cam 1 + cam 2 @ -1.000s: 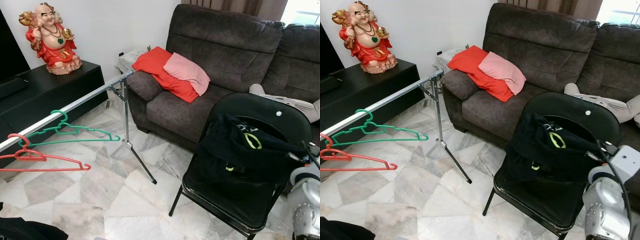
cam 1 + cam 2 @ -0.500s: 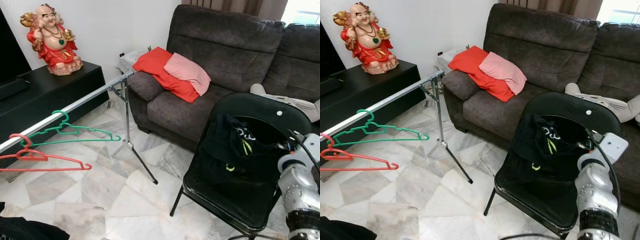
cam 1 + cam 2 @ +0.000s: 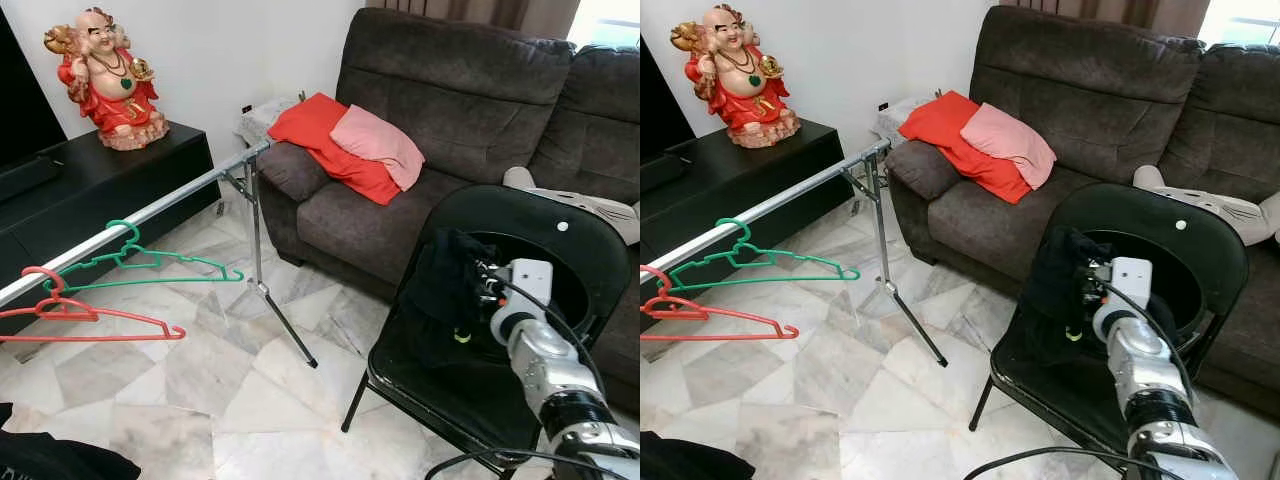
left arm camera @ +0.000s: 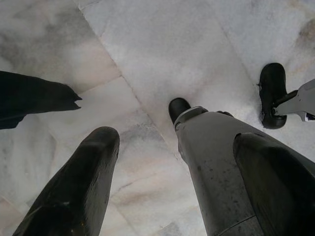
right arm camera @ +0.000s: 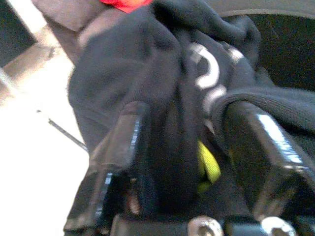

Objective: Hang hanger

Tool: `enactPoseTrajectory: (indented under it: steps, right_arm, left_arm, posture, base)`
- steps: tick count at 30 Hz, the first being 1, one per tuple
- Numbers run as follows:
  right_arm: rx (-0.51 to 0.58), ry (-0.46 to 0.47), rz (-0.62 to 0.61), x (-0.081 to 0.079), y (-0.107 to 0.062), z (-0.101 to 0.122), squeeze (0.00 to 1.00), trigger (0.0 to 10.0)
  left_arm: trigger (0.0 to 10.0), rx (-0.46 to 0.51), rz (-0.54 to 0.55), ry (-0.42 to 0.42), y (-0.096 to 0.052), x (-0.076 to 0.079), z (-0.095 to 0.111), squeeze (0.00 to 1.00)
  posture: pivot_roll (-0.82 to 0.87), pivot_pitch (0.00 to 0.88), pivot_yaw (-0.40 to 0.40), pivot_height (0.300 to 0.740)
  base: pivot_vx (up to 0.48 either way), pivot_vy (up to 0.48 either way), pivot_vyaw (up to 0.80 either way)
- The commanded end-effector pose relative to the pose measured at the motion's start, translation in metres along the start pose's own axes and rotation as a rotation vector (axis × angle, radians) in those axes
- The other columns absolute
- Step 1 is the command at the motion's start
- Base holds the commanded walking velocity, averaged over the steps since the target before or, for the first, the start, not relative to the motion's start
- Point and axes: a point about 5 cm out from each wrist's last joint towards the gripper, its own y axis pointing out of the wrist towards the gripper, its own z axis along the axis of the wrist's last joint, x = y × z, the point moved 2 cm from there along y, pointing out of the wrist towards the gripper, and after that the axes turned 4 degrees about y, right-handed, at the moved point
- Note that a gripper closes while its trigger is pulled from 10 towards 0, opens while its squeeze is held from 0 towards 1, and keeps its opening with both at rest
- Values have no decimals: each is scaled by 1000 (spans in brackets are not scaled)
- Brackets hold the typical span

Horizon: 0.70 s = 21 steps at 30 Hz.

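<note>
Dark sofa (image 3: 450, 120) along the wall; black folding chair (image 3: 1200, 240) just in front of it, taken here as the landmark. Silver clothes rail (image 3: 150, 210) well to the left of the chair, running toward the sofa arm. Green hanger (image 3: 150, 265) and red hanger (image 3: 80, 315) hook on that rail, far from the chair.

Black garment (image 3: 1055, 290) bunched on the chair seat, a yellow-green hanger (image 5: 207, 167) poking from its folds. Right gripper (image 5: 187, 162) over the chair seat, fingers (image 5: 120, 152) spread around the cloth, the yellow-green hanger between them; whether they pinch it, cannot tell.

Left gripper (image 4: 177, 167) hangs over marble floor (image 4: 172, 54), fingers apart, holding nothing.
</note>
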Motion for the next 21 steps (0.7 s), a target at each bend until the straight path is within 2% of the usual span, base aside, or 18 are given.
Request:
enactPoseTrajectory:
  steps: [1, 4, 7, 9, 14, 17, 18, 19, 21]
  right_arm:
    - [6, -40, 50, -9, 2, 3, 1000, 10000]
    - [11, -51, 12, -4, 3, 5, 1000, 10000]
    - [72, -47, -31, 4, 3, 16, 1000, 10000]
    - [107, -35, -19, 2, 4, 26, 1000, 10000]
    - [99, -56, -17, -3, 6, 28, 1000, 10000]
    - [47, -77, -26, -6, 7, 20, 1000, 10000]
    - [26, -83, -30, -6, 7, 15, 816, 10000]
    - [18, -89, -34, -7, 7, 13, 0, 10000]
    - [13, -85, -33, -7, 7, 11, 0, 10000]
  left_arm:
    - [10000, -20, -3, 3, -1, -1, -6, 0]
    - [10000, -20, -4, 3, -1, -1, -6, 0]
    - [10000, -20, -4, 3, -1, -1, -6, 0]
    - [10000, -22, -4, 6, -1, -1, -7, 0]
    - [10000, -24, -5, 6, -1, -1, -8, 0]
    - [10000, -24, -6, 6, -1, -1, -8, 0]
    - [10000, -24, -6, 7, -1, -1, -8, 0]
    - [10000, -25, -6, 7, -1, -1, -9, 0]
    - [10000, -26, -5, 7, -1, -1, -9, 0]
  posture:
    - [50, 14, 19, 740]
    - [53, 15, 18, 740]
    - [55, 21, 17, 740]
    - [50, 23, 19, 740]
    - [54, 26, 18, 740]
    - [58, 31, 19, 740]
    - [60, 34, 19, 740]
    - [60, 36, 20, 740]
    - [60, 37, 21, 740]
  base:
    - [0, 0, 0]
    - [0, 0, 0]
    - [0, 0, 0]
    - [0, 0, 0]
    - [0, 0, 0]
    - [0, 0, 0]
    - [0, 0, 0]
    - [0, 0, 0]
    - [0, 0, 0]
